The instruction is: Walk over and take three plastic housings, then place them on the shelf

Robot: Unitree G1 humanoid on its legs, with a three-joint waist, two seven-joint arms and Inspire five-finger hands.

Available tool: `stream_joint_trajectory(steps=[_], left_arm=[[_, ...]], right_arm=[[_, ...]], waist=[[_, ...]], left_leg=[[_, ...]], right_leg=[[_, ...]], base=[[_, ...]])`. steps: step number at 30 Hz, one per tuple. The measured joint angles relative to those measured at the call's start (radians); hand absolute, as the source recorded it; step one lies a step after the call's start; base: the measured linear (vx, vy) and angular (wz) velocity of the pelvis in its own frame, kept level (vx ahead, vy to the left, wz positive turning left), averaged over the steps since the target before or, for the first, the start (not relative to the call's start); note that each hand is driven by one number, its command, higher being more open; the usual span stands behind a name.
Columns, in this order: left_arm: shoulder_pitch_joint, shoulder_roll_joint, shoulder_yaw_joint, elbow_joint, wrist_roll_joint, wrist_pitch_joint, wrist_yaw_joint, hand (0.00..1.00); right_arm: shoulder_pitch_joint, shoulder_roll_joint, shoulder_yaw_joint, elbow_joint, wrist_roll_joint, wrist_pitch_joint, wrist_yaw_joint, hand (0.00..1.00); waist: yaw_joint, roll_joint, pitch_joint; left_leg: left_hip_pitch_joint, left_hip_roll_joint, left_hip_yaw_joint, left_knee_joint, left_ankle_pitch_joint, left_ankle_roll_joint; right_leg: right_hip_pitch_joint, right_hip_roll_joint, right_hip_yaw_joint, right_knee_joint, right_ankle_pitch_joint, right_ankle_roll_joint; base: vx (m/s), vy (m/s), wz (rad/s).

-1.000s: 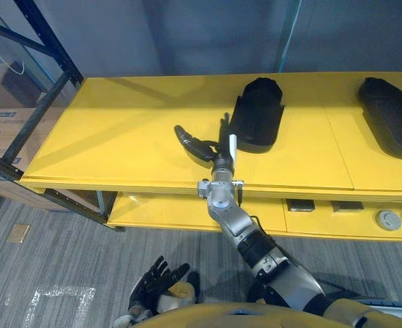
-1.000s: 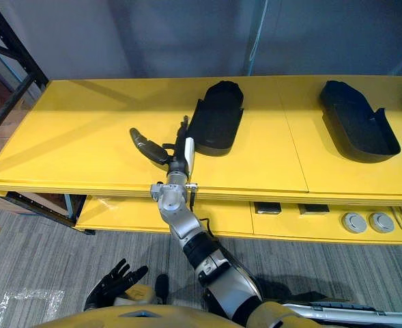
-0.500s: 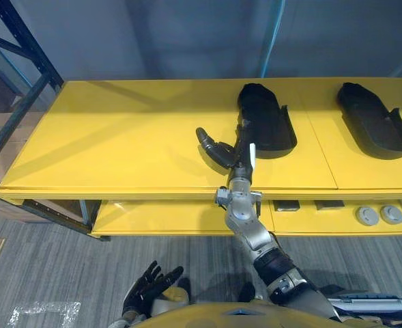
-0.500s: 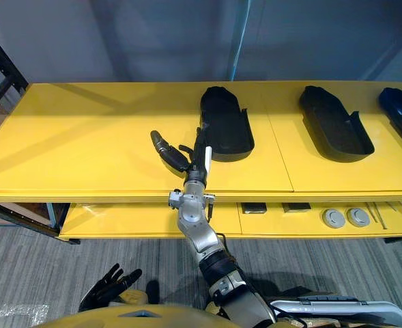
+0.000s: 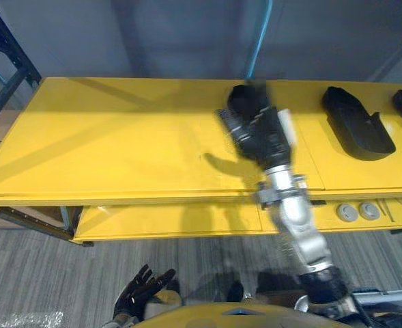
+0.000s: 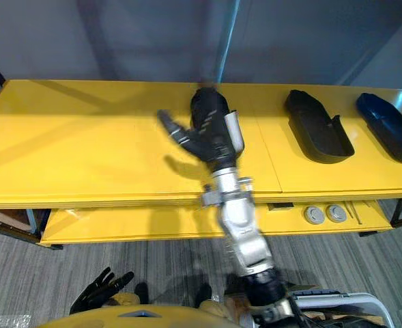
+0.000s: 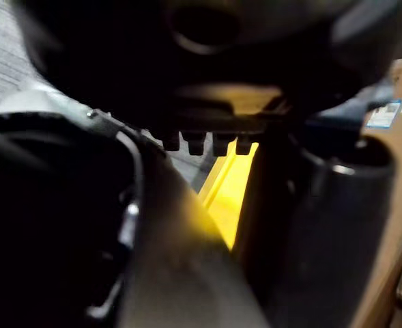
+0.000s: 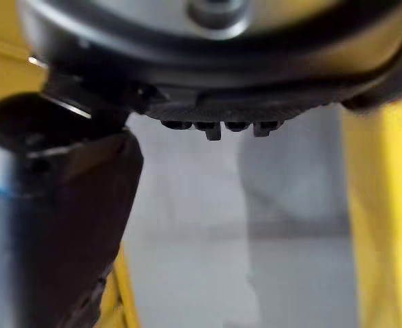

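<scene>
Three dark plastic housings lie in a row on the yellow table top (image 6: 84, 150): the nearest (image 6: 206, 108), a second (image 6: 317, 130) to its right, and a third (image 6: 392, 130) at the right edge. My right hand (image 6: 207, 140) hangs raised above the table, in front of the nearest housing and covering its near end. Its fingers are spread and hold nothing, and the black thumb (image 6: 233, 130) points up and to the left. My left hand (image 5: 142, 292) hangs low over the floor, fingers relaxed and empty.
A lower yellow shelf (image 6: 132, 225) under the table top carries two round grey discs (image 6: 325, 214) and small dark parts. A dark rack upright (image 5: 3, 41) stands at the far left. A grey wall backs the table, and grey carpet (image 5: 50, 273) lies in front.
The camera has swung right, bringing a third housing into view. My right hand has lifted off the table beside the nearest housing and now hangs over that housing's near end.
</scene>
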Motion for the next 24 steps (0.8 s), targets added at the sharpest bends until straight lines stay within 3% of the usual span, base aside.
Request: stream_joint_trajectory(steps=[2,7,13,18,24], left_arm=[[0.019,0.0,0.019,0.002,0.0,0.0,-0.009,1.0],[0.023,0.003,0.021,0.02,0.015,0.006,-0.016,1.0],[0.02,0.005,0.019,0.01,0.046,0.032,-0.019,1.0],[0.02,0.008,0.022,-0.012,0.067,0.07,-0.022,1.0],[0.021,0.009,0.024,-0.024,0.084,0.085,-0.024,1.0]], right_arm=[[0.02,-0.062,-0.21,-0.016,0.066,-0.003,0.028,1.0],[0.061,-0.159,-0.402,0.048,0.1,-0.003,0.068,1.0],[0.075,-0.225,-0.364,0.276,0.098,0.046,0.211,1.0],[0.067,-0.275,-0.302,0.423,0.101,0.138,0.357,1.0],[0.008,-0.294,-0.246,0.556,0.101,0.16,0.429,1.0]], waist=[[-0.029,-0.012,-0.008],[-0.087,-0.002,-0.015],[-0.097,0.015,-0.038],[-0.093,0.02,-0.044],[-0.094,0.023,-0.046]], left_leg=[[0.004,0.0,0.015,0.001,-0.008,0.0],[0.013,0.0,0.035,0.0,-0.014,0.0],[0.017,0.001,0.043,0.001,-0.019,-0.004],[0.016,0.0,0.03,0.001,-0.016,-0.001],[0.015,-0.004,0.015,0.002,-0.014,0.003]], right_leg=[[-0.003,0.0,0.019,0.0,0.0,0.001],[-0.01,0.002,0.033,0.0,0.001,0.003],[-0.01,0.003,0.041,0.0,0.0,0.004],[-0.003,0.001,0.026,0.0,0.0,0.004],[0.002,-0.002,0.016,0.001,-0.001,0.005]], base=[[0.0,0.02,-0.22],[0.0,0.003,-0.18],[-0.02,-0.005,-0.04],[0.0,-0.003,0.09],[-0.01,-0.002,0.06]])
